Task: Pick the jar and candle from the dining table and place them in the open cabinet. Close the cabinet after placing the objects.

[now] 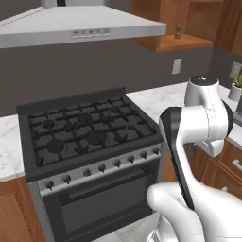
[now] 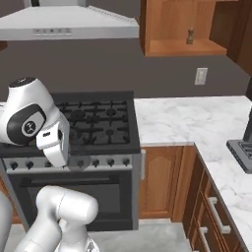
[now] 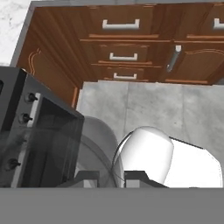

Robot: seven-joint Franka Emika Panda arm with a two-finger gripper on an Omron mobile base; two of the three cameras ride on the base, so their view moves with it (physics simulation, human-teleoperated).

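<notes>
In the hand view the pincer (image 3: pixel 111 177) points down at the grey floor (image 3: pixel 175 109), its two dark tips close together low in the picture. A translucent grey rounded shape (image 3: pixel 94 153) sits just beside the left tip; it may be the jar, but the view is too poor to say, so whether the pincer is clenched on something or released cannot be told. To its left stands the dark oven front (image 3: pixel 39 135) with its knobs, and beyond the floor a row of brown drawers (image 3: pixel 122 48) with silver handles.

From the base views, the white arm (image 1: pixel 203 123) folds near the cameras, in front of the black gas stove (image 1: pixel 90 127). A white marble worktop (image 2: pixel 197 123) runs to the right of the stove and turns a corner toward the camera. Above the stove hangs the grey range hood (image 1: pixel 80 26).

Farthest back and high on the wall, well apart from the pincer, is the open cabinet (image 2: pixel 167 29), a warm brown wooden box. A small dark pepper-mill figure (image 2: pixel 190 36) stands on its shelf.
</notes>
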